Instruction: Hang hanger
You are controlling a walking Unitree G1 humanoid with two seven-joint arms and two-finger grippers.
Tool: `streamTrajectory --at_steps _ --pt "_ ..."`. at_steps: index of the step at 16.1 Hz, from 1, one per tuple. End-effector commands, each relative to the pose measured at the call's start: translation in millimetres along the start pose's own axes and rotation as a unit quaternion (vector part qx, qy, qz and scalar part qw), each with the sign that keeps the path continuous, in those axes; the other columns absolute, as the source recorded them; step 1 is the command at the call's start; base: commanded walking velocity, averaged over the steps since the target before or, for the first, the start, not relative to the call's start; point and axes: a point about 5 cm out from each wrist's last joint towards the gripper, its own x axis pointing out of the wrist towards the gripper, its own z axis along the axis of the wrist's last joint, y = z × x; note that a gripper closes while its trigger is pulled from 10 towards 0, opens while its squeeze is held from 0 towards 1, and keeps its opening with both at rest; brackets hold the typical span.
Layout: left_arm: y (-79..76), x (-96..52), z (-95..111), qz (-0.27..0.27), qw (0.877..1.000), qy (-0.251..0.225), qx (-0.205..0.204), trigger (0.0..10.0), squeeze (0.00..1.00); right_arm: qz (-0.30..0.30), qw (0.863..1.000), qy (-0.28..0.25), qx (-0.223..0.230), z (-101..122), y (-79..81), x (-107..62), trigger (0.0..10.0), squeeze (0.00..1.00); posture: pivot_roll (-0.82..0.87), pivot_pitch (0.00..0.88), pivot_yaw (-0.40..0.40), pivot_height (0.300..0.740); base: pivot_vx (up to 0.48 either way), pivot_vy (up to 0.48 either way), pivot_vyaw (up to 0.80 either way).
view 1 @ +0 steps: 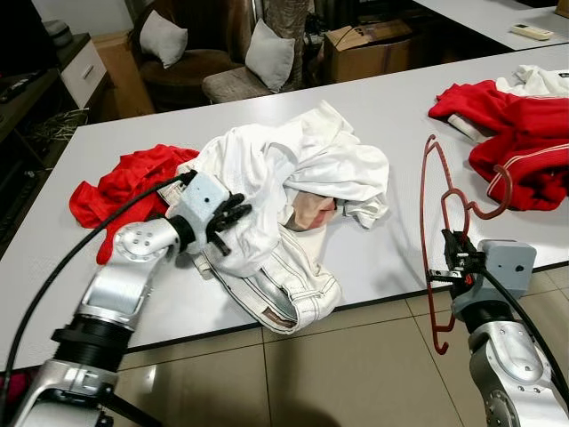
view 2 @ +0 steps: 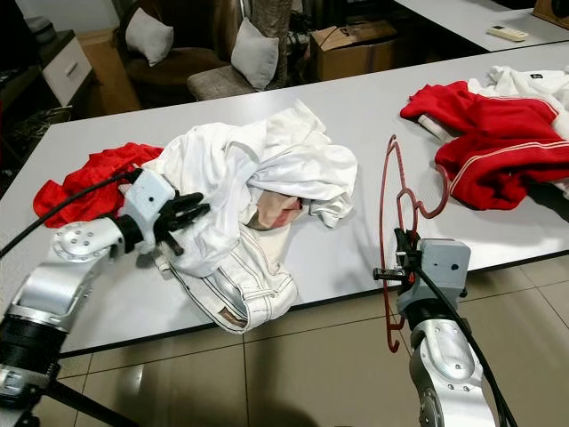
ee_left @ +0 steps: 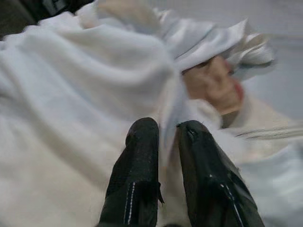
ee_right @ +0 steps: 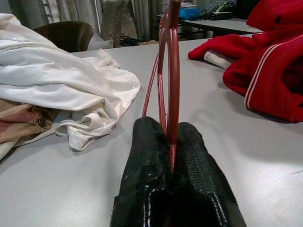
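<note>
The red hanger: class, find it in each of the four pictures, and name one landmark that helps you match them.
Left eye view: red hanger right of centre, over the table edge, clamped by the right gripper.
Right eye view: hanger right of centre.
Left wrist view: not in it.
Right wrist view: rising from between the fingers.
Shared landmark: the white clothes pile.

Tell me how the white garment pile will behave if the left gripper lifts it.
The white garment pile is rumpled in loose folds, so it would probably drape and sag. If the left gripper pinches one fold only, layers may slide apart. Part already hangs over the table edge and might drag down.
</note>
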Motion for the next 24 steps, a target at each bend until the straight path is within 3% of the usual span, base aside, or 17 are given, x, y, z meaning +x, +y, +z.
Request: streamTrajectory --at_steps 1,2,3,4,7,12,15,16,18,20,21,22,24 --pt "2.6 -4.5 -4.0 0.002 1.000 0.003 -0.017 10.0 0.00 -0.002 1.000 0.026 0.001 -10.0 0.3 -1.9 10.0 0.00 -0.19 0.000 0.156 0.740 0.000 0.000 0.00" --pt "0.1 -3.7 -4.1 -0.010 1.000 -0.003 -0.029 9.7 0.00 -0.002 1.000 0.026 0.001 -10.1 0.7 -1.7 10.0 0.00 -0.19 0.000 0.157 0.740 0.000 0.000 0.00" --pt "-0.8 -2.6 -5.7 -0.011 1.000 0.002 -0.027 5.5 0.00 -0.001 1.000 0.026 0.001 -10.0 1.1 -1.6 10.0 0.00 -0.19 0.000 0.158 0.740 0.000 0.000 0.00" --pt "-1.1 -1.8 -7.3 -0.010 1.000 0.009 -0.017 4.5 0.00 -0.001 1.000 0.026 0.001 -10.0 1.2 -1.6 10.0 0.00 -0.19 0.000 0.158 0.740 0.000 0.000 0.00" --pt "6.9 2.5 -11.2 0.030 0.999 0.022 0.001 0.0 0.00 -0.003 1.000 0.025 0.001 -9.9 0.0 -1.8 10.0 0.00 -0.19 0.000 0.160 0.740 0.000 0.000 0.00" --pt "2.6 8.3 -1.4 0.009 1.000 -0.012 -0.018 0.0 0.00 0.008 1.000 0.018 -0.001 -7.4 0.8 -1.7 10.0 0.00 -0.20 0.000 0.167 0.740 0.000 0.000 0.00" --pt "18.7 0.6 14.5 0.039 0.997 -0.061 -0.024 0.0 0.00 0.129 0.990 -0.028 0.043 19.9 6.4 -4.1 10.0 0.00 -0.20 0.000 0.165 0.740 0.000 0.000 0.00" --pt "24.0 -4.6 24.3 0.028 0.996 -0.081 -0.015 0.0 0.00 0.181 0.981 -0.045 0.054 31.2 7.8 -7.3 10.0 0.00 -0.20 0.000 0.164 0.740 0.000 0.000 0.00" --pt "34.5 -22.4 49.1 -0.021 0.993 -0.111 0.017 0.0 0.00 0.309 0.943 -0.070 0.103 54.7 10.2 -19.9 10.0 0.00 -0.20 0.000 0.153 0.740 0.000 0.000 0.00" --pt "37.3 -28.1 60.4 -0.037 0.991 -0.123 0.027 0.0 0.00 0.357 0.925 -0.067 0.114 58.6 11.9 -25.3 10.0 0.00 -0.20 0.000 0.149 0.740 0.000 0.000 0.00" --pt "40.4 -33.5 78.5 -0.046 0.987 -0.146 0.043 0.0 0.00 0.435 0.889 -0.041 0.136 59.2 16.3 -34.3 10.0 0.00 -0.19 0.000 0.129 0.740 0.000 0.000 0.00" --pt "39.9 -35.0 83.5 -0.050 0.985 -0.157 0.044 0.0 0.00 0.464 0.874 -0.018 0.144 56.2 17.3 -38.6 10.0 0.00 -0.19 0.000 0.129 0.740 0.000 0.000 0.00" --pt "36.5 -37.7 86.5 -0.065 0.983 -0.164 0.042 0.0 0.00 0.472 0.867 0.006 0.162 52.4 14.9 -39.9 10.0 0.00 -0.18 0.000 0.107 0.740 0.000 0.000 0.00"
